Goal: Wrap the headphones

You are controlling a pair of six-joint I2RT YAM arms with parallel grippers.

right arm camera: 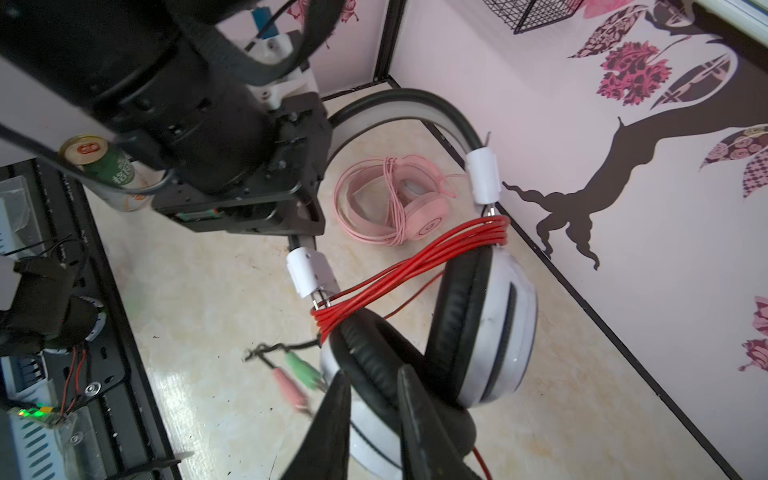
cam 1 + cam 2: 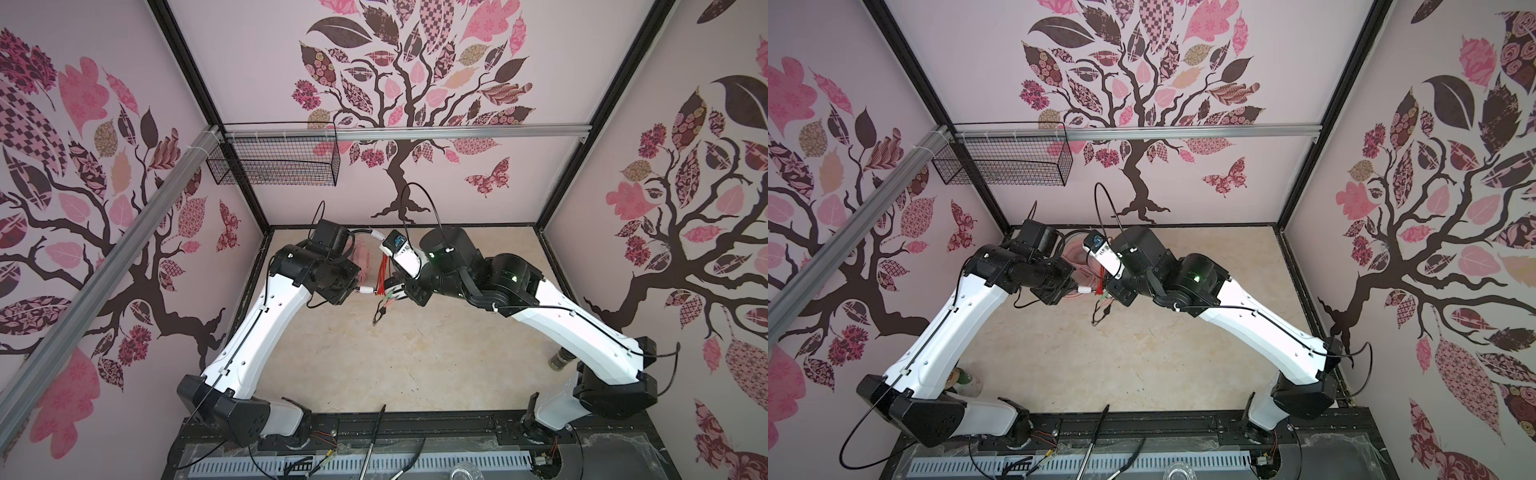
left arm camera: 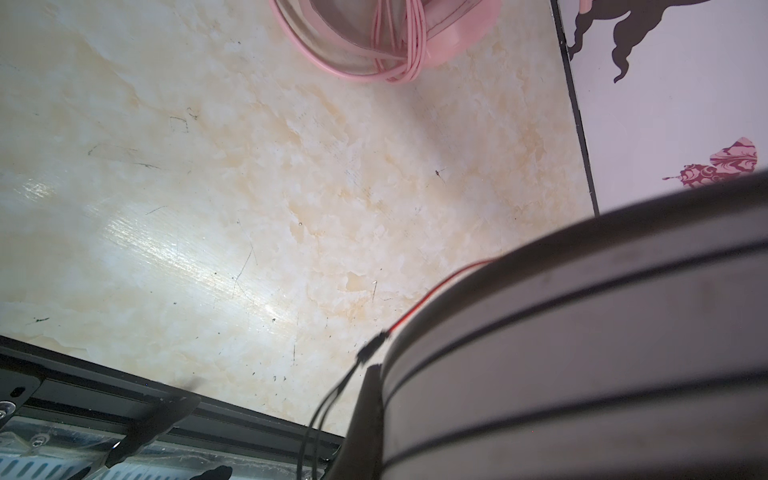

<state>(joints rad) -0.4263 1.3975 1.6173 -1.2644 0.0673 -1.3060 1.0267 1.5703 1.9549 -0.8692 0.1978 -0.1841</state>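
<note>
The white-and-black headphones (image 1: pixel 486 324) hang in the air above the table. Their orange-red cord (image 1: pixel 415 266) is wound in several turns across the two yokes, and also shows in both top views (image 2: pixel 382 270) (image 2: pixel 1100 286). My left gripper (image 1: pixel 305 241) is shut on the headband (image 3: pixel 582 353) near a white slider (image 2: pixel 368 290). My right gripper (image 1: pixel 372 374) is just in front of the lower black earpad, jaws a little apart and holding nothing. The pink and green plugs (image 1: pixel 301 368) dangle blurred beside it. The pink headphones (image 1: pixel 419 212) lie on the table by the back wall, cord wrapped around them.
A drink can (image 1: pixel 106 166) stands at the table's front left, near the left arm's base. Another can (image 2: pixel 561 359) stands by the right arm. A black wire basket (image 2: pixel 274 162) hangs on the back wall. A black rail (image 3: pixel 124 390) edges the table's front.
</note>
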